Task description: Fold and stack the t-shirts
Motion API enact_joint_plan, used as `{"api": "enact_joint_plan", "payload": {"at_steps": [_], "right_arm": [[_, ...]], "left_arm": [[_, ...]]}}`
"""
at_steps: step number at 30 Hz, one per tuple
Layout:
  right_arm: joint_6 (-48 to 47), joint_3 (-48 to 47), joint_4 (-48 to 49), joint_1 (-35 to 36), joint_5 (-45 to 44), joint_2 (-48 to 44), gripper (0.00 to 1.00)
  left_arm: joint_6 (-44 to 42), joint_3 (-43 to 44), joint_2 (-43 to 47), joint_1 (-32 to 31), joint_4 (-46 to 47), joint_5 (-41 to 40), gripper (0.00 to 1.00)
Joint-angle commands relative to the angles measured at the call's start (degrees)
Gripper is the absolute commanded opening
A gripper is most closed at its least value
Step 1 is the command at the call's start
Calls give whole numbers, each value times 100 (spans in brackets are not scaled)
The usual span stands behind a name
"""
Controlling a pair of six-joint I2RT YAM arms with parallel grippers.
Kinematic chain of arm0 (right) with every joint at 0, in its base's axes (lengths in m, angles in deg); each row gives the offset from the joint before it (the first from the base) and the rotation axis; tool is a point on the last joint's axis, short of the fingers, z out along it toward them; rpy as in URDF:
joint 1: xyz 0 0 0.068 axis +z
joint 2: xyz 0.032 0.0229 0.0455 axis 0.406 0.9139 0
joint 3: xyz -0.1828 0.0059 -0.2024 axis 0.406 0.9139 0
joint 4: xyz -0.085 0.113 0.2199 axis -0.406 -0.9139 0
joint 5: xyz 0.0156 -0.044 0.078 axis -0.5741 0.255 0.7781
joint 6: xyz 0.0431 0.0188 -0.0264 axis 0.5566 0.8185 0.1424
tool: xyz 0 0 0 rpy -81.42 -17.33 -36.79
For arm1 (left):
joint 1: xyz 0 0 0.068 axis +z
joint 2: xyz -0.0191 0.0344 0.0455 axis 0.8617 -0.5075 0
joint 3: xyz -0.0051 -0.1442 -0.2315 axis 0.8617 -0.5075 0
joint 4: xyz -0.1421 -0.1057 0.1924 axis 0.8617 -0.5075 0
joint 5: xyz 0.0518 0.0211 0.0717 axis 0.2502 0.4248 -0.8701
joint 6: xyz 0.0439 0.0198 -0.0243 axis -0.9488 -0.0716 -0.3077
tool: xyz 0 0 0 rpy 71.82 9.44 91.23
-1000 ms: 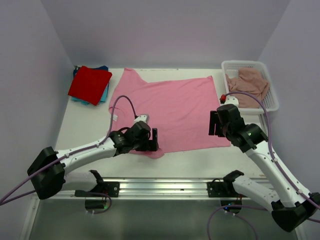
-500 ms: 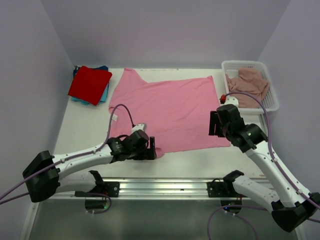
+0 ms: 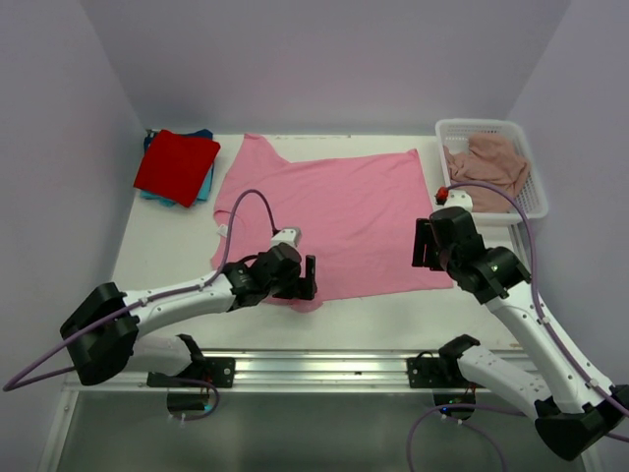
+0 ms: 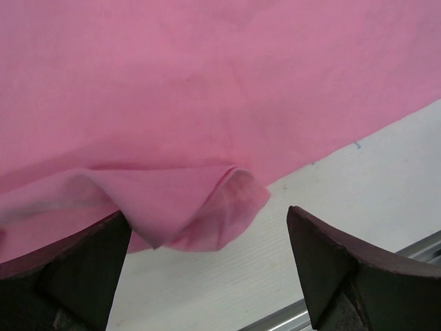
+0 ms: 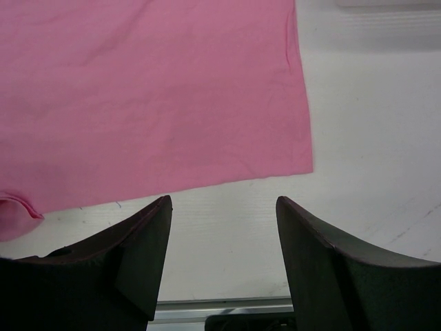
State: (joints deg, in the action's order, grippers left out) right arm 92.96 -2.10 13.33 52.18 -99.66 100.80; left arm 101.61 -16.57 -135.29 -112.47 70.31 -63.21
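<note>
Here, bright pink t-shirt (image 3: 334,211) spread flat on table (image 3: 167,256), near hem bunched inside wide-open left gripper (image 4: 207,214), ungripped. Open and empty, right gripper (image 5: 222,200) by near right corner. Far left, red t-shirt (image 3: 177,165) folded over teal-blue t-shirt (image 3: 204,183); dusty-pink t-shirt (image 3: 491,162) in basket (image 3: 536,202).

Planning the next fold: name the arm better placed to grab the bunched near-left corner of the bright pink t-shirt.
Left. The left arm's open jaws sit right at the bunched corner of the bright pink t-shirt. The right arm hangs by the shirt's near right hem corner, its jaws over bare table.
</note>
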Motion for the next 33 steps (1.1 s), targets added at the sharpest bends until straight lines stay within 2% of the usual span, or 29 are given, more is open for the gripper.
{"api": "enact_joint_plan", "payload": {"at_steps": [1,9,13,17,19,20,21,22,23,24,28,30,33], "right_arm": [[90,-76,-73,25,97,-47,66],[99,-76,-100,25,106,-126,65],[134,-93,-144,34,97,-178,65],[143,-32,-100,25,132,-179,64],[143,38,-21,25,167,-161,61],[143,65,-3,25,193,-126,59],[126,74,14,25,237,-108,50],[126,91,15,34,255,-82,45],[126,83,15,25,264,-56,34],[126,74,-11,34,264,-56,30],[134,-31,-82,25,185,-99,33],[134,-84,-143,34,141,-126,34],[143,-102,-161,25,106,-143,34]], "left_arm": [[-383,473,-44,41,570,-170,97],[-586,597,-765,392,1115,76,96],[-734,904,-556,498,633,-160,95],[-1558,1475,-326,428,-368,-459,96],[-1867,1634,-474,428,-599,-416,95],[-2200,1643,-536,428,-573,-320,91],[-2368,1661,-606,428,-485,-93,87],[-2526,1696,-772,419,-476,-39,75],[-2772,1774,-879,393,-502,5,69],[-2887,1836,-1001,384,-598,84,65],[-3327,2275,-1888,349,-1353,174,68],[-3495,2355,-2074,287,-1573,207,72],[-3513,2504,-2365,287,-1785,120,71]]}}
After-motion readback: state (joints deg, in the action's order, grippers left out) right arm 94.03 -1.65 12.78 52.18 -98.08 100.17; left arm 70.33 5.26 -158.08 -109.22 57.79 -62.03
